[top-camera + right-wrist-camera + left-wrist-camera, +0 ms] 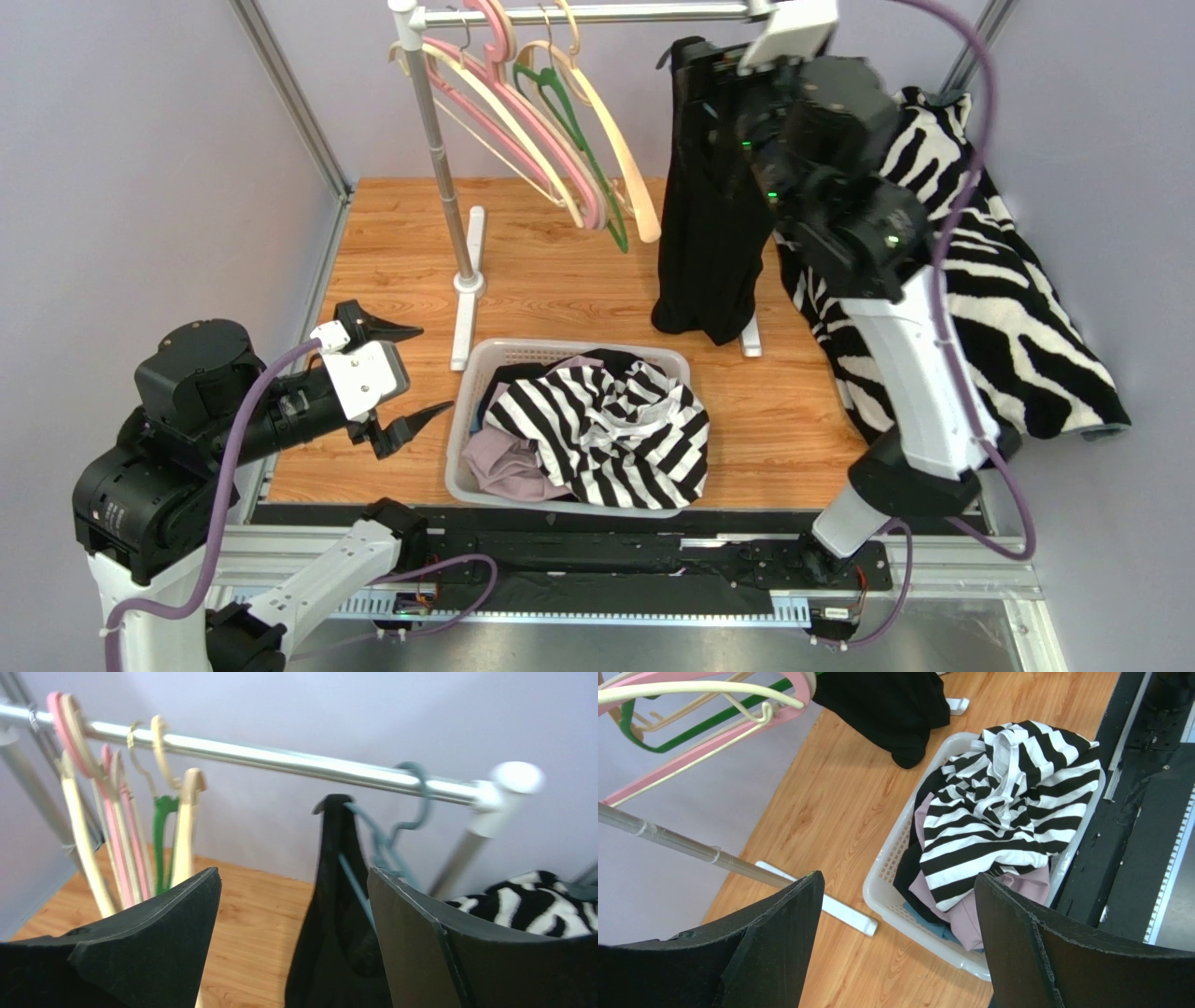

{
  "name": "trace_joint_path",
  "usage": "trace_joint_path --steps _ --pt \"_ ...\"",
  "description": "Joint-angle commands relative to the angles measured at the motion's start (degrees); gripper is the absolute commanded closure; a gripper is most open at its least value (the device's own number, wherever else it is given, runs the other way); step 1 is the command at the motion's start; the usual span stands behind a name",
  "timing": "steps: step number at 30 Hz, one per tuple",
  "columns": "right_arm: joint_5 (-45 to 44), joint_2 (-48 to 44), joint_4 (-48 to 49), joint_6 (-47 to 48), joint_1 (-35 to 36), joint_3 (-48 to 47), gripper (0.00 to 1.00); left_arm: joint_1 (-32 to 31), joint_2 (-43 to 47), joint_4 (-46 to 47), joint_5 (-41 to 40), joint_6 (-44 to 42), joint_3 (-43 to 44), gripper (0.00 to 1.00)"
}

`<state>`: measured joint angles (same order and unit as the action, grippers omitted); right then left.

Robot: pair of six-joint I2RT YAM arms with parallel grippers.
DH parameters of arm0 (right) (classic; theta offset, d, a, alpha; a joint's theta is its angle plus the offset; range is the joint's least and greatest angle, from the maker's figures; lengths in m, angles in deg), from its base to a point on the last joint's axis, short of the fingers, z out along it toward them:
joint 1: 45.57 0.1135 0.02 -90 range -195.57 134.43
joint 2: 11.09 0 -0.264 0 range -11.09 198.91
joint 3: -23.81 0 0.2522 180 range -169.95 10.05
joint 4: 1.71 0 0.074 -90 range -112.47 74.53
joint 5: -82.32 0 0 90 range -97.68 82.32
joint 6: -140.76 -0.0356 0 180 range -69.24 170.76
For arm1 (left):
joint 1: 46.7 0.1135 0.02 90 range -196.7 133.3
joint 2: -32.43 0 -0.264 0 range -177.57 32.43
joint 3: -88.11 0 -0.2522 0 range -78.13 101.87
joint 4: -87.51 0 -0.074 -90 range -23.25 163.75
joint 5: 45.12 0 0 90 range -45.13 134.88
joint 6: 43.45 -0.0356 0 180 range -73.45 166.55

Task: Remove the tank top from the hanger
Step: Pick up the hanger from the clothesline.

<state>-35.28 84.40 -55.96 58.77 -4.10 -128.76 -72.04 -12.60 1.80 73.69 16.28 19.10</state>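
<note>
Sliding a strap off the hanger's shoulder is, I judge, the step in hand. To do it well I should close on the black tank top (335,910) high at its strap and pinch only cloth, not the teal hanger (390,843). Then I should draw outward along the hanger arm rather than straight down, so the hook stays on the rail (281,757). My right fingers (154,945) stand wide apart and hold nothing. The tank top hangs just beyond the gap between them, near the rail's right end. My left fingers (773,941) are likewise spread and empty, hovering over the bench beside the laundry basket (892,857) of striped clothing.
</note>
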Motion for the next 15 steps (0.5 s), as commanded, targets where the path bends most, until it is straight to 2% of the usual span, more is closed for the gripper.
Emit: trace_joint_path --steps 1,3,7,15 --pt "1.31 -5.12 2.26 0.52 -4.55 3.62 0.15 0.73 0.21 0.31 1.85 0.38 0.15 0.13" --pt "2.28 -7.06 2.43 -0.1 -7.97 6.34 0.13 0.73 0.12 0.22 1.94 0.38 0.24 0.13" --pt "7.71 -9.78 2.79 -3.34 -16.31 11.7 0.01 1.0 0.12 -0.04 2.21 0.29 0.5 0.13" --pt "15.11 -16.9 6.38 -9.05 -26.0 30.05 0.0 1.26 -0.84 -0.22 2.99 0.38 0.85 0.13"
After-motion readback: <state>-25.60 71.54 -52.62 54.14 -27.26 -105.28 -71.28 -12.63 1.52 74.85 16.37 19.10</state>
